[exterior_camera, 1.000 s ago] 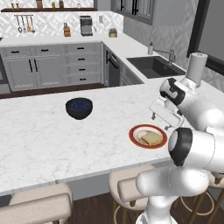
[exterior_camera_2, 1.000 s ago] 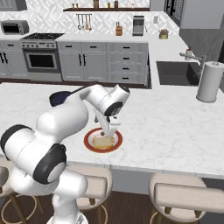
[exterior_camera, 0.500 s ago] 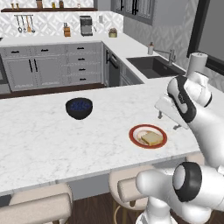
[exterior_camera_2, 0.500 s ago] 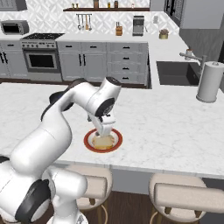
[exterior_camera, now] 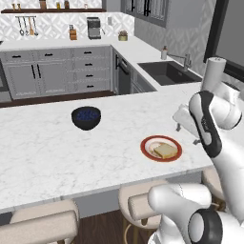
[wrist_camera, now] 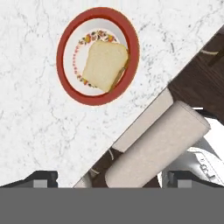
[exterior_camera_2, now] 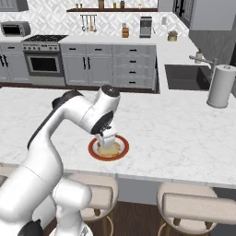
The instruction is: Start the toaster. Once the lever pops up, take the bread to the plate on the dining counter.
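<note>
— Where's the bread (exterior_camera: pixel 164 150) sitting?

— Flat on the plate (exterior_camera: pixel 148 143), a bit off centre. The plate stands on the dining counter (exterior_camera: pixel 47 157) close to the near edge, the one with the beige stools (exterior_camera: pixel 45 224) tucked under it, toward the sink end of the slab.

— What does the slice look like from up close?

— In the hand view the bread (wrist_camera: pixel 105 64) is squarish with rounded corners, pale tan across the face, with a thin golden-brown crust showing along one side. It's clearly smaller than the plate (wrist_camera: pixel 66 94), which has a broad red rim, a pale middle and a ring of small coloured figures inside the rim.

— And the gripper?

— The gripper (wrist_camera: pixel 112 177) is let go, jaws spread wide with nothing between them; its two dark tips stand far apart at the bottom of the hand view. It hangs above the counter's near edge, just beside the plate, not touching the bread.

— Anything else on the slab?

— A dark blue-black bowl (exterior_camera: pixel 86 117) nearer the middle, well apart from the plate, and a white paper-towel roll (exterior_camera_2: pixel 220 85) at the far edge by the sink (exterior_camera_2: pixel 184 76).
</note>
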Robot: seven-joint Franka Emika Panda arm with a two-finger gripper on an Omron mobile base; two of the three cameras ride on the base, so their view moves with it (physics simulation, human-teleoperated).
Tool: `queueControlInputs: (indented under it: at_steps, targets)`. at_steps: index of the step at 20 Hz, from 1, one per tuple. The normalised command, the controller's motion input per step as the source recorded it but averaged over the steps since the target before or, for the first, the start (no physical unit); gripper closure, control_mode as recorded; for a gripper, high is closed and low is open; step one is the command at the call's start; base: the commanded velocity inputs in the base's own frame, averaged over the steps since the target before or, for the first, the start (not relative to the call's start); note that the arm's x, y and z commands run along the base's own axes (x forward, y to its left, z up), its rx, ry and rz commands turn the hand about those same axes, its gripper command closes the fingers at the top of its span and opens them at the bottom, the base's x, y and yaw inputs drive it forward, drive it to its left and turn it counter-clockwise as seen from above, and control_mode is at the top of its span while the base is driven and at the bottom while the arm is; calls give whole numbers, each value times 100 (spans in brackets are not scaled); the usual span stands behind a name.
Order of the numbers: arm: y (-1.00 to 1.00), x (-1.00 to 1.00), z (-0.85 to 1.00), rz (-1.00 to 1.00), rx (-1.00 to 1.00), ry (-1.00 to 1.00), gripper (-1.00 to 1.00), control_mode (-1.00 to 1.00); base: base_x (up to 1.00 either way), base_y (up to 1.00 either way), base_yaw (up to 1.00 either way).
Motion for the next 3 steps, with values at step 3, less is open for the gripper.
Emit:
queueControlInputs:
  at_steps: [3]
  targets:
    - [0, -7, 18, 3, 0, -17, -100, -100, 0, 0, 0]
